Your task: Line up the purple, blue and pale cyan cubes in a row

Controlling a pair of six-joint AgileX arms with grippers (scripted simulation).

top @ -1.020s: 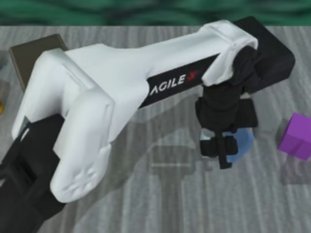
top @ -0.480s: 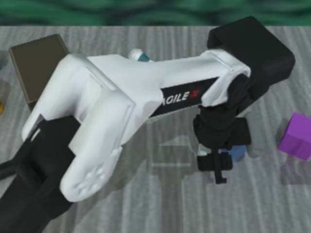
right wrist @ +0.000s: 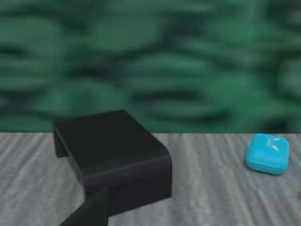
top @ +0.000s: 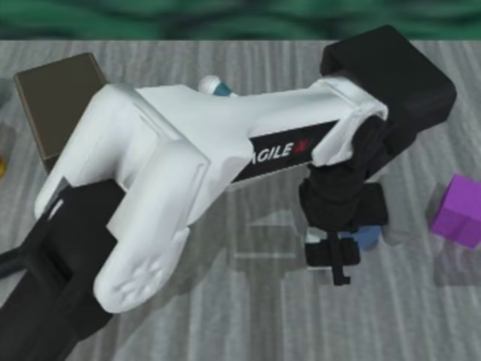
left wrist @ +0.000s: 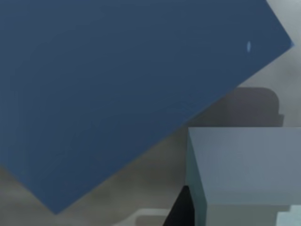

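White-shelled left arm (top: 173, 173), black wrist housing, black base links, a black stripe with white-and-red AGILEX lettering.

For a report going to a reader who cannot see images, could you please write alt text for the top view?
The left arm reaches across the grey table, its left gripper lowered onto the pale cyan cube. The purple cube sits at the right edge, apart from it, and a dark brown box lies far left.

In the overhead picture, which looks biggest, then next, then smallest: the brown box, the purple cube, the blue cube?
1. Brown box.
2. Purple cube, cut off by the picture's edge.
3. Blue cube, mostly hidden by the left gripper, so its rank is unsure.
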